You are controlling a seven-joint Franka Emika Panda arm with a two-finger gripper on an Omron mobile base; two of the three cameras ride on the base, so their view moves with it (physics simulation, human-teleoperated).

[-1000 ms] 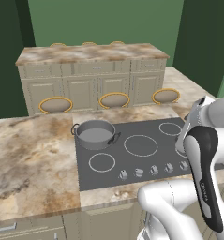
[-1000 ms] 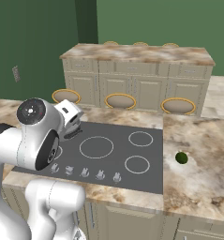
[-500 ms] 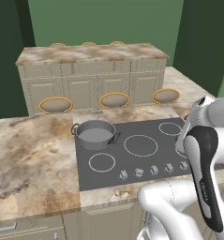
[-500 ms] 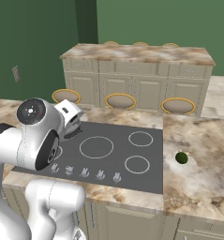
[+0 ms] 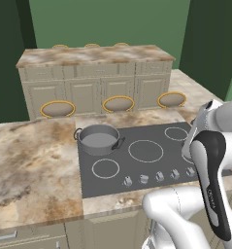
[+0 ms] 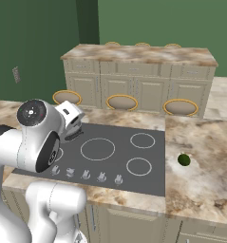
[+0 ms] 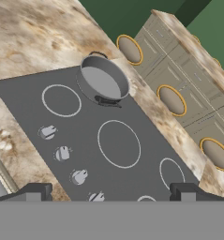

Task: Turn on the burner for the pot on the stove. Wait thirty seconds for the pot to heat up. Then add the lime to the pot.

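The grey steel pot (image 5: 98,138) (image 7: 104,79) stands on the back left ring of the dark stove (image 5: 95,187) (image 6: 117,163) (image 7: 85,122). Its inside looks bare. A row of small silver knobs (image 5: 158,176) (image 6: 86,174) (image 7: 62,153) runs along the stove's front edge. The lime (image 6: 184,160) lies on the marble counter to the right of the stove. My gripper (image 7: 111,194) (image 6: 75,133) hangs open above the stove, apart from the pot and the knobs, with nothing between its fingers.
Marble counter (image 5: 30,165) flanks the stove on both sides. Three round stools with yellow rims (image 5: 118,103) stand behind it, in front of a cabinet island (image 5: 93,56). My own arm (image 5: 212,180) blocks the stove's right end in the left base view.
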